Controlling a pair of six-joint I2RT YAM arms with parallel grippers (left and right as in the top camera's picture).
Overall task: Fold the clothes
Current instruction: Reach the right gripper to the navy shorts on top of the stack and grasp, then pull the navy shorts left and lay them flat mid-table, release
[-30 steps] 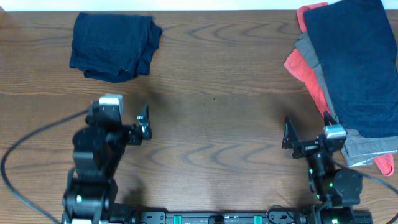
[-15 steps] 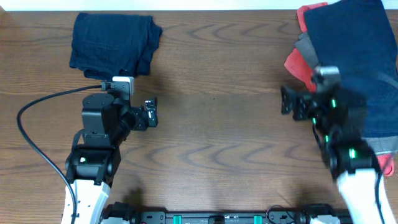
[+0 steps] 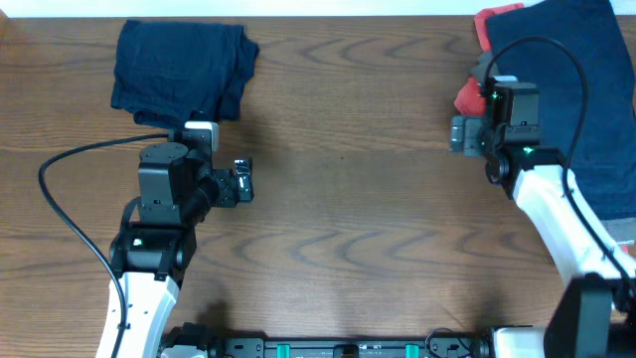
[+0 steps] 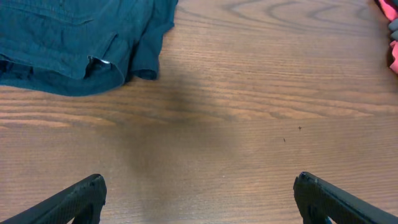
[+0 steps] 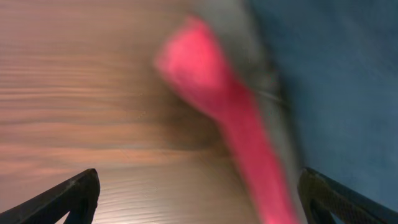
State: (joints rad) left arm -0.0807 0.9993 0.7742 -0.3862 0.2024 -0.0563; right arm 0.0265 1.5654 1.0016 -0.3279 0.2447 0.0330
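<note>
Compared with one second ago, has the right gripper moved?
Yes. In the overhead view the right gripper moved toward the far side, reaching the red garment, which stayed in place.

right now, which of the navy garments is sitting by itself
The navy shorts at the far left, lying alone; the other navy garment lies over a coral-red one at the right.

Folded shorts [image 3: 179, 72] dark navy. Pile's top garment [image 3: 581, 89] navy; coral-red garment [image 3: 468, 97]; grey shorts [image 5: 264, 74]. Table [image 3: 348, 209] brown wood-grain.

Probably a robotics lab, wood-grain table [image 3: 338, 199], two robot arms [image 3: 159, 199] (base-mounted)
</note>
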